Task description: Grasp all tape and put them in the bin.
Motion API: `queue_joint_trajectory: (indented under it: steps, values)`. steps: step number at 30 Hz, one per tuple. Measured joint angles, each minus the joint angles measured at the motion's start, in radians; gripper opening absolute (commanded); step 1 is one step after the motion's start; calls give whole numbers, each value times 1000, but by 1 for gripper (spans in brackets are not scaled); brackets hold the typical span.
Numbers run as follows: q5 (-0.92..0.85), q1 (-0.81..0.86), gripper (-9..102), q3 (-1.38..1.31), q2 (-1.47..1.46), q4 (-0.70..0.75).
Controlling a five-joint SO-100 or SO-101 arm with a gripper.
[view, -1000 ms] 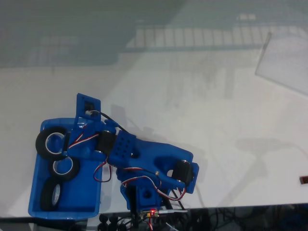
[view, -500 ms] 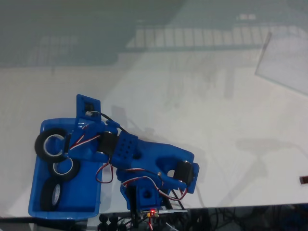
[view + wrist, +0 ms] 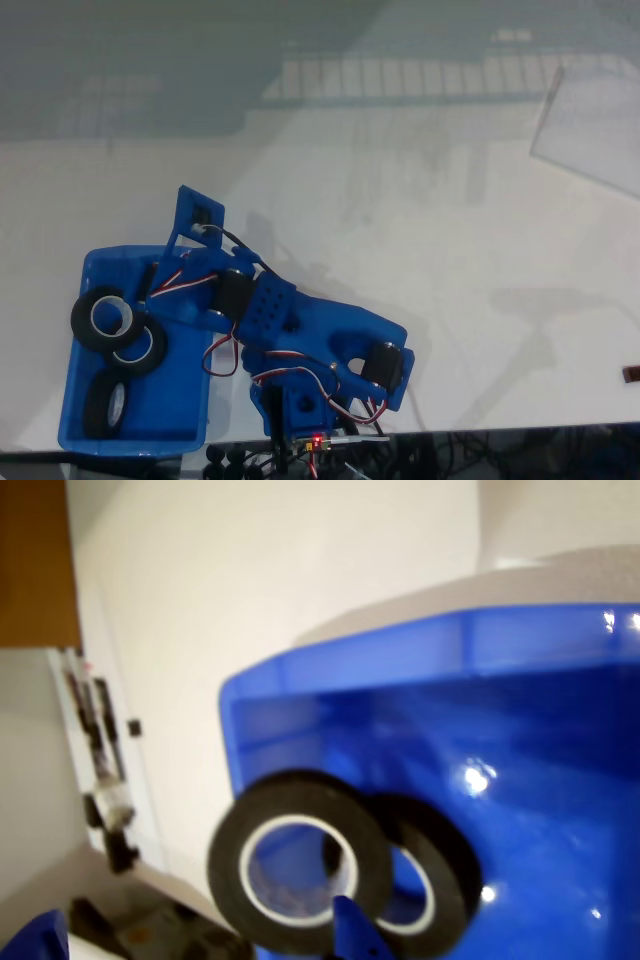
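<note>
- Tape first: all three black rolls sit inside the bin [image 3: 80,400], which is at the far left of the fixed view. So the job looks basically done, going by how things lie.
- Top roll [image 3: 105,318] is tipped up against the bin's left wall and overlaps the middle roll [image 3: 138,348] beside it. My guess is it landed on its neighbour, hence the lean.
- Third roll [image 3: 105,404] stands nearly on edge near the bin's lower left corner, apart from the other two.
- In the wrist view the front roll [image 3: 298,872] hides part of another roll [image 3: 425,878] behind it, both low against the blue floor. It's blurry, so I can't say if they touch the wall.
- The hand [image 3: 160,275] sits just right of those rolls, over the bin's upper right part. No roll is between its fingers in the fixed view, so it isn't gripping tape. How far apart the fingers are, I can't tell. Two blue finger tips poke into the wrist view's bottom edge.
- Right of the bin, the arm [image 3: 310,335] stretches back to its base at the near edge of the surface [image 3: 420,200].
- Well right of the bin there's just white surface, a clear sheet [image 3: 590,130] at the upper right and a small dark reddish object at the right edge, so nothing seems left to collect.
</note>
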Motion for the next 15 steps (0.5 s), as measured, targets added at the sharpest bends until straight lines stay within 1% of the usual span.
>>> queue_joint_trajectory:
  steps: [3,6,10,15]
  values:
    - [3,74,33,0,9,-52]
    - [17,210,31,9,20,-156]
    - [28,451,31,72,74,-314]
    - [44,767,29,249,235,-492]
